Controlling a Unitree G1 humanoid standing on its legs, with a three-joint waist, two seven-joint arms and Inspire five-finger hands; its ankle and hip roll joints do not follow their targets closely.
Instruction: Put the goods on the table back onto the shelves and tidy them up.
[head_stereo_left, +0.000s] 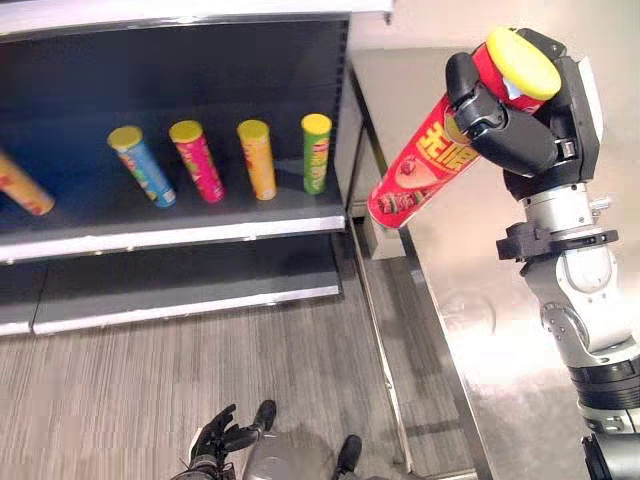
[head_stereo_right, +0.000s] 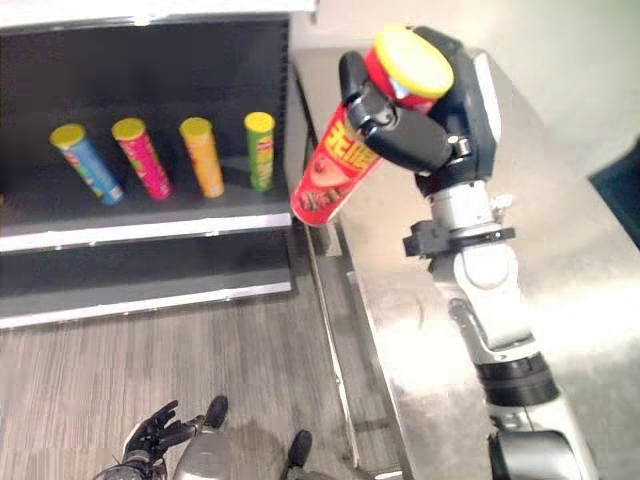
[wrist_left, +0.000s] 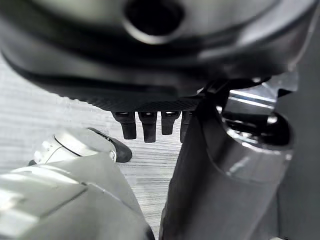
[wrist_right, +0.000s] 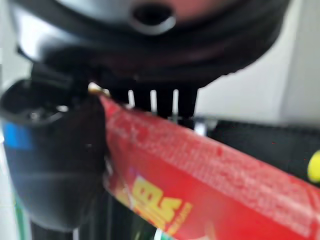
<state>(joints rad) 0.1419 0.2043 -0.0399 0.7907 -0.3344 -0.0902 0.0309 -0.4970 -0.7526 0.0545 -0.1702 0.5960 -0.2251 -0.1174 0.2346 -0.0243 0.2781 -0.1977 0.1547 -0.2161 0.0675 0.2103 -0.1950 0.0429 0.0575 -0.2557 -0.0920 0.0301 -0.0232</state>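
- While the dark metal shelf (head_stereo_left: 180, 215) bore a row of leaning tubes beside the steel worktop (head_stereo_left: 500, 330), nothing touched them.
- The right robot hand (head_stereo_left: 530, 120) was curled round a tall red cardboard tube with a yellow lid (head_stereo_left: 430, 165), tilted above the worktop's edge.
- The left robot hand (head_stereo_left: 215, 438) hung low, its fingers loosely spread.

On the red can (head_stereo_left: 425, 165) I saw large yellow characters printed across the label, and in the right wrist view they showed again, blurred and cut off, so I could not read them as words. The blue can (head_stereo_left: 143, 167), pink can (head_stereo_left: 197, 160), orange can (head_stereo_left: 258, 159) and green can (head_stereo_left: 316, 152) on the shelf (head_stereo_left: 170, 238) each carried printed labels, but all of it was too small for me to make out. I found no readable numbers or signs.
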